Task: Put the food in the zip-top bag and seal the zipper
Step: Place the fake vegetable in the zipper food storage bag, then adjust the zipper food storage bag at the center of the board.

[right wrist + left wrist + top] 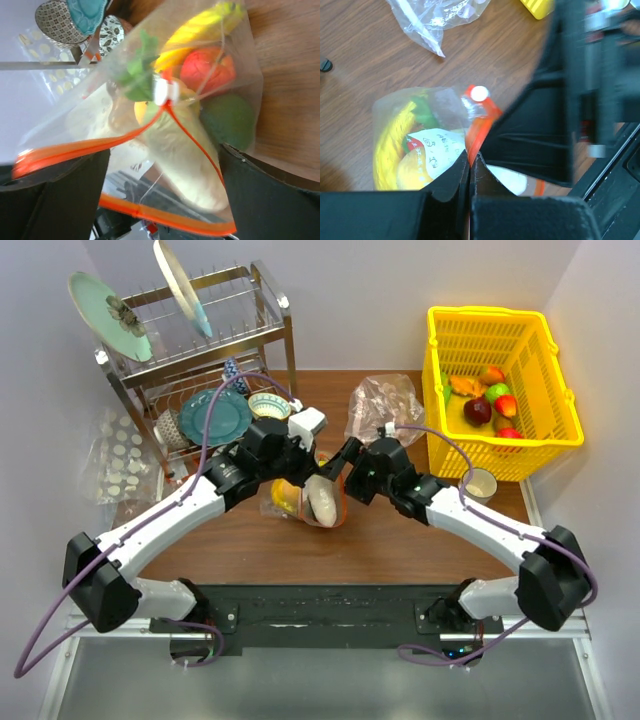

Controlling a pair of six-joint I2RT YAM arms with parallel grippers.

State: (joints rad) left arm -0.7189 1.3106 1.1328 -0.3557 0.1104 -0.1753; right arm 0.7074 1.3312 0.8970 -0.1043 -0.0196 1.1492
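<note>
Your left pincer (470, 166) is pinched shut on the zipper (479, 125) of the bag (395, 115); your right pincer (162, 152) gapes wide astride its mouth, food (207, 70) inside.

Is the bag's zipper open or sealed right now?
Partly open: the two orange strips of the zipper spread apart from the white slider.

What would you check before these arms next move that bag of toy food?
1. The food is inside the zip-top bag: ok, yellow, red and green pieces show.
2. The zipper is sealed: not ok, its strips gape apart.
3. The left jaws grip the zipper: ok, shut on it.
4. The right jaws grip something: not ok, wide open either side of the bag.
5. The white slider is at the zipper's start: cannot tell.
</note>
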